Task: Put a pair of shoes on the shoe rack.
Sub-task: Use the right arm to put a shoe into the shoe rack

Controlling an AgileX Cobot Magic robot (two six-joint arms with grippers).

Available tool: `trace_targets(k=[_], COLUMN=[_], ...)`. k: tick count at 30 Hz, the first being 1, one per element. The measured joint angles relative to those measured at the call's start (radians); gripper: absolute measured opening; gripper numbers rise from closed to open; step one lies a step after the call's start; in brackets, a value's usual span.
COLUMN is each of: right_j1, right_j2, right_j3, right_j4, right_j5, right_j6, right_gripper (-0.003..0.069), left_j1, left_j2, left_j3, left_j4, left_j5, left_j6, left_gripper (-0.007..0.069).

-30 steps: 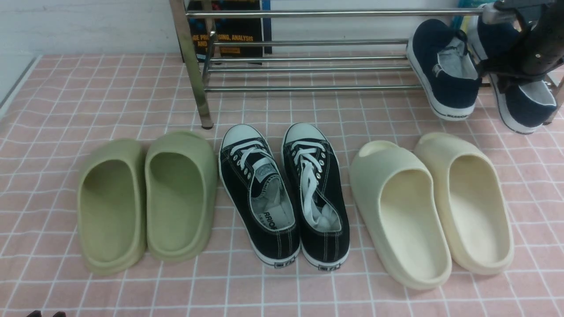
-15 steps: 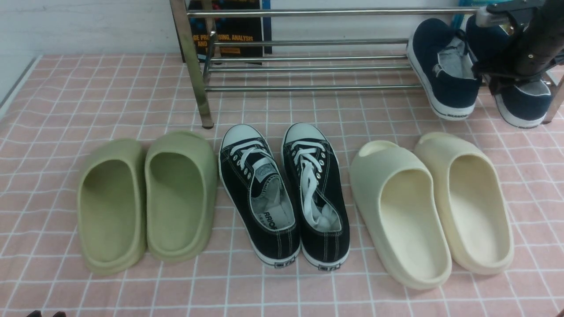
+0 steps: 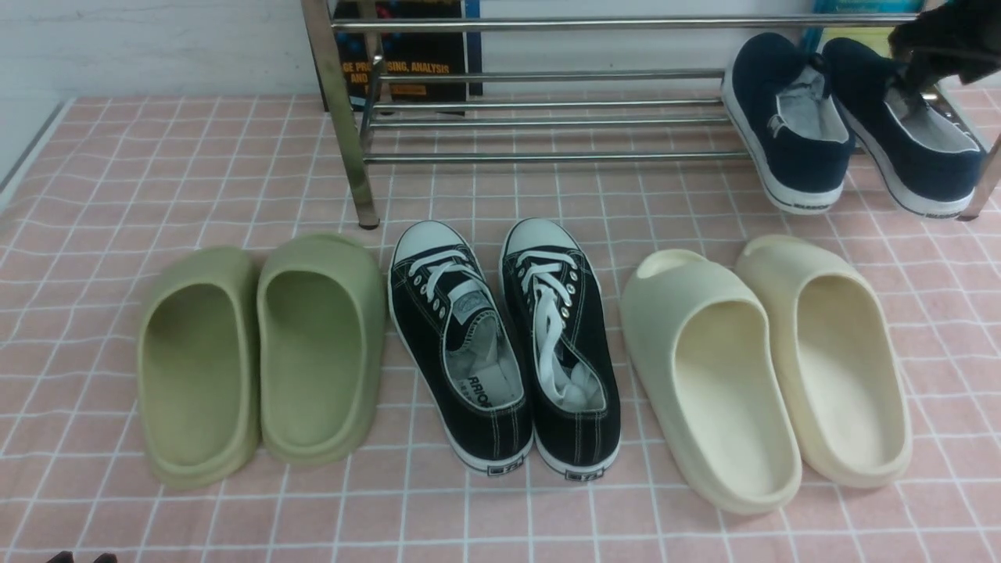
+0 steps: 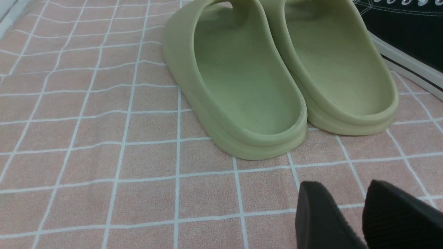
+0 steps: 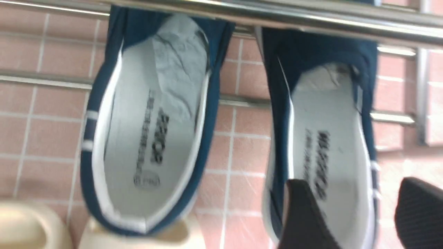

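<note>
Both navy slip-on shoes rest tilted on the low bars of the chrome shoe rack [image 3: 547, 156] at its right end: one [image 3: 790, 125] to the left, the other [image 3: 911, 137] beside the right leg. My right gripper [image 3: 923, 62] hangs just above the right shoe, mostly cut off by the frame edge. In the right wrist view this gripper [image 5: 353, 193] is open, its fingers straddling the outer wall of that shoe [image 5: 325, 145] without squeezing it; the other shoe [image 5: 152, 131] lies beside it. My left gripper [image 4: 346, 193] is open and empty, low over the cloth.
On the pink checked cloth [image 3: 94, 195] stand green slippers [image 3: 258, 352], black lace-up sneakers [image 3: 504, 344] and cream slippers [image 3: 766, 367] in a row before the rack. A dark book [image 3: 407, 55] leans behind the rack. The green slippers [image 4: 249, 86] lie just ahead of my left gripper.
My right gripper opened and let go of the right navy shoe, which settled onto the rack bars. The gripper then rose up and to the right. The left arm stayed still.
</note>
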Motion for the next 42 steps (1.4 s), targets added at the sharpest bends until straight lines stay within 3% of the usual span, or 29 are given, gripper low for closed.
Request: trace_targets(k=[4,5,7,10,15,21,31,37,42], right_j1=[-0.031,-0.034,-0.066,-0.099,-0.111,-0.078,-0.056,-0.056,-0.055], right_j2=[-0.038,-0.038,-0.039,-0.037,-0.008,0.042,0.045,0.045,0.029], right_j3=[0.031,0.034,0.097,0.199,0.307,0.332,0.336,0.336,0.335], right_j4=[-0.043,-0.044,-0.056,-0.06,-0.059,0.0,0.023,0.02,0.02], right_j5=[0.09,0.091,0.1,0.1,0.097,-0.088,-0.203,-0.193,-0.06], right_j6=[0.0,0.0,0.0,-0.005,-0.023,-0.026,-0.026,-0.026,-0.047], right_gripper=[0.0238,0.0238,0.0101,-0.0011,-0.0018,-0.0018,-0.0015,-0.0003,0.0018], left_j1=[0.0,0.0,0.0,0.0,0.0,0.0,0.0,0.0,0.0], left_j2=[0.0,0.0,0.0,0.0,0.0,0.0,0.0,0.0,0.0], left_j3=[0.0,0.0,0.0,0.0,0.0,0.0,0.0,0.0,0.0], left_j4=[0.0,0.0,0.0,0.001,0.001,0.001,0.002,0.003,0.003], left_j5=[0.0,0.0,0.0,0.0,0.0,0.0,0.0,0.0,0.0], left_j6=[0.0,0.0,0.0,0.0,0.0,0.0,0.0,0.0,0.0], left_gripper=[0.0236,0.0236,0.0236,0.0236,0.0236,0.0236,0.0237,0.0237,0.0237])
